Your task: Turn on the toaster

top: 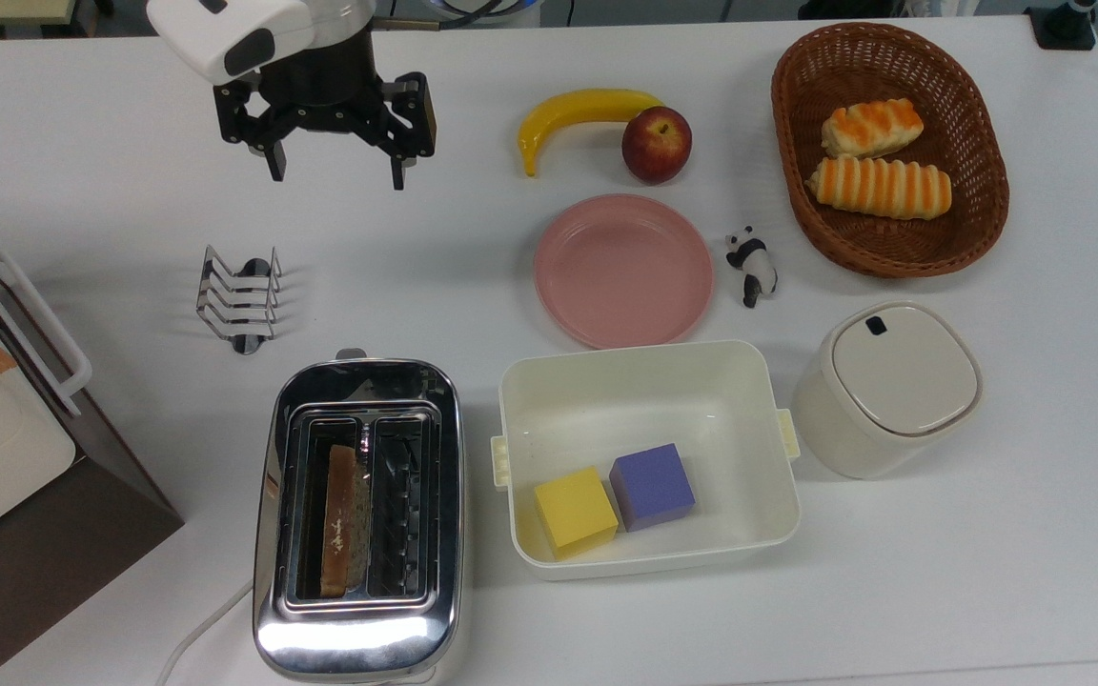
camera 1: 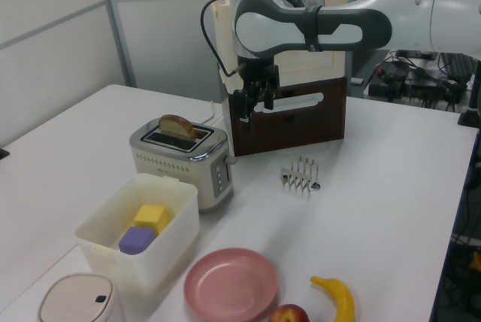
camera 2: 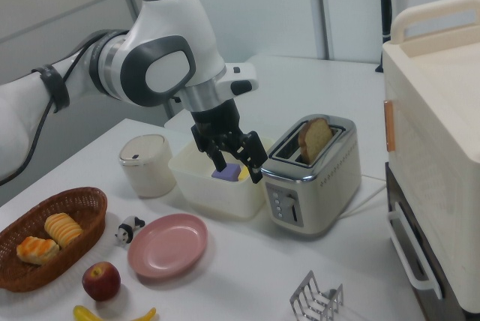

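I am holding the fingers (top: pixel 336 171) spread wide and empty above the table (top: pixel 82 191), well apart from the toaster (top: pixel 358 519). I am judging that one chrome toaster rigid, heavy, slippery; pressing its end lever looks better than gripping. One bread slice (top: pixel 339 522) is sitting in a slot.

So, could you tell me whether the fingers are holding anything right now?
Nothing is held: the gripper is open and empty above the table.
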